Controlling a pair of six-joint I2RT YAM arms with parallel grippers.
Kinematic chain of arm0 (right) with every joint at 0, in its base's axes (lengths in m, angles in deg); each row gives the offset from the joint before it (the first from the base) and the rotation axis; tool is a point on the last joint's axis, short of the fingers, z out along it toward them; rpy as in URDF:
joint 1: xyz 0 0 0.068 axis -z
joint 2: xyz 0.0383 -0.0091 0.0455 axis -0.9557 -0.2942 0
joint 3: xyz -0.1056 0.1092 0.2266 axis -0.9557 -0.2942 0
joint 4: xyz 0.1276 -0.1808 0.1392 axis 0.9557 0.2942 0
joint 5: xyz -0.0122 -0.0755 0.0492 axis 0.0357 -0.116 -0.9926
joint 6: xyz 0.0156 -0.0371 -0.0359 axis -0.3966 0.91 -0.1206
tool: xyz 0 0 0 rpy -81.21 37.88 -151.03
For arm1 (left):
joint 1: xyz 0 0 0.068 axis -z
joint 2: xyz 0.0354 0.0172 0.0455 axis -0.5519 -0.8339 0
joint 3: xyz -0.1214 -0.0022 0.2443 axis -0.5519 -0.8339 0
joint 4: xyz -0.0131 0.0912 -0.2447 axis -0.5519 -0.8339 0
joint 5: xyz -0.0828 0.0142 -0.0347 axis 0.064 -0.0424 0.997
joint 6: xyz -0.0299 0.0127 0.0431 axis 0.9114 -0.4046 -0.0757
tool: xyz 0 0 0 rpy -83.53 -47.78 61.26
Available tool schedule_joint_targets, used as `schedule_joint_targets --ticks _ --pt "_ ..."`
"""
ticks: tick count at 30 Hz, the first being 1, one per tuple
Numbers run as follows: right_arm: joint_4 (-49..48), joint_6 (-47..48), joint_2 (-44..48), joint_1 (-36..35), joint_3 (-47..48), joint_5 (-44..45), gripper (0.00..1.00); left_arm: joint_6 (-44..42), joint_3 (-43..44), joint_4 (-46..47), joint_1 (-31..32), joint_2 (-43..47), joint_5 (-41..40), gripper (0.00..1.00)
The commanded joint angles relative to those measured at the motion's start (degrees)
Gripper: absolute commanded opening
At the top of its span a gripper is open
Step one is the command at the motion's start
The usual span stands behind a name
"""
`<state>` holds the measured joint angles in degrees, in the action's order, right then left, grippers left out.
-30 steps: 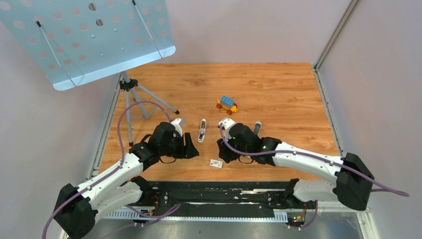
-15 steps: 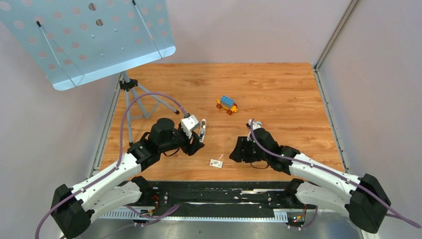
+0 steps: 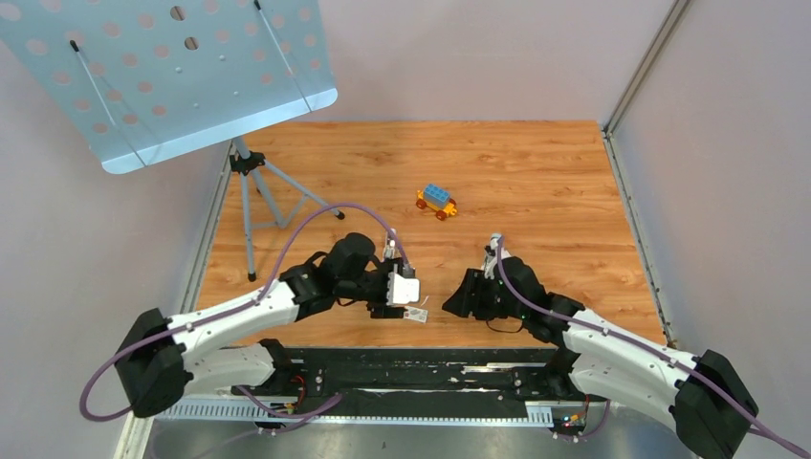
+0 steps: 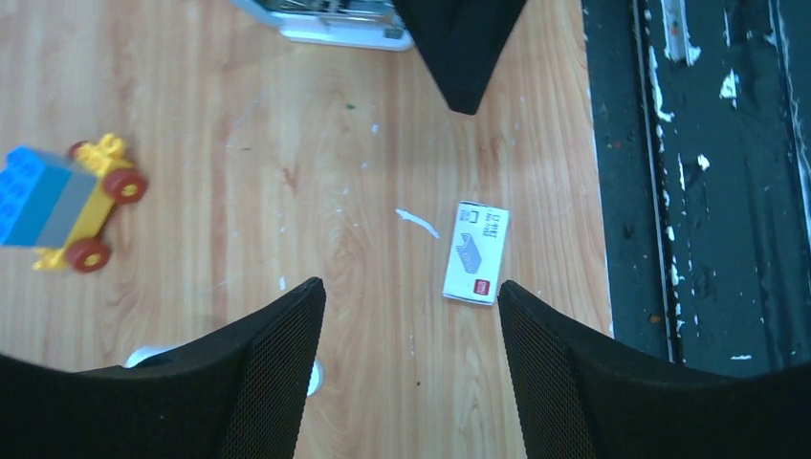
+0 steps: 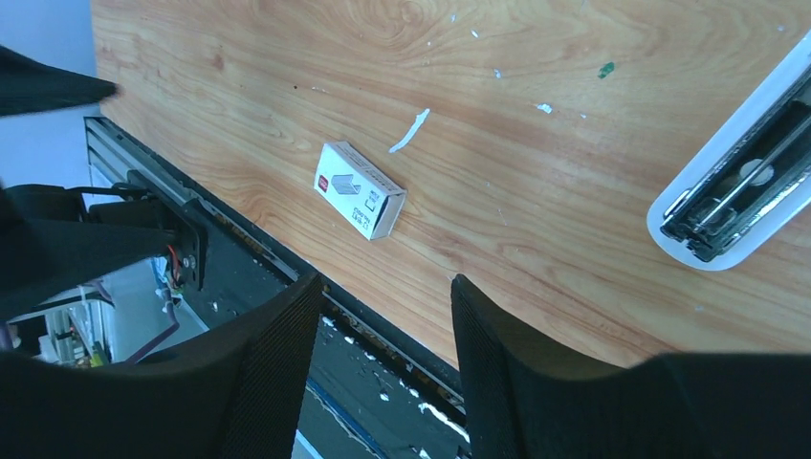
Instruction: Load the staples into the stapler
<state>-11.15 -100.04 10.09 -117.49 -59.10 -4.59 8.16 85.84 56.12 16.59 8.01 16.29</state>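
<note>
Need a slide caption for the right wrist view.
Right arm's open fingers hover over the wood table, white printed box ahead, stapler at frame right.

The stapler [image 5: 732,186] lies open on the wooden worktop [image 5: 574,76]. It has a white shell with a rounded end, and its grey metal magazine channel faces up. In the right wrist view it sits at a slant and the frame's right edge cuts it off. No staple strips can be made out.

Two white-shelled arms [image 3: 234,316] with black joints [image 3: 349,258], looping purple cables [image 3: 316,212], black mesh-textured gripper fingers [image 4: 258,382].
</note>
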Motion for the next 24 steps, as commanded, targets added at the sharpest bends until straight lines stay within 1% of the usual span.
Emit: schedule_joint_targets --ticks 1,3,7,16,24 --pt "-4.75 -3.18 0.87 0.84 -2.25 -1.47 0.57 -6.87 1.73 -0.37 1.41 -6.76 2.3 0.7" --pt "-5.64 -3.95 1.36 0.92 -2.72 -1.25 0.57 -6.88 1.59 0.91 1.7 -9.2 2.58 0.7" --pt "-6.4 -4.35 1.21 0.87 -2.99 -0.99 0.5 -7.68 1.54 1.93 2.81 -13.19 2.16 0.69" --pt "-9.6 -4.59 -2.18 0.86 -3.49 -1.76 0.51 -8.88 2.56 3.28 4.64 -21.24 -0.48 0.67" --pt "-10.14 -5.05 -1.63 0.9 -4.56 -2.52 0.5 -7.34 3.51 4.82 4.76 -25.36 -1.51 0.62"
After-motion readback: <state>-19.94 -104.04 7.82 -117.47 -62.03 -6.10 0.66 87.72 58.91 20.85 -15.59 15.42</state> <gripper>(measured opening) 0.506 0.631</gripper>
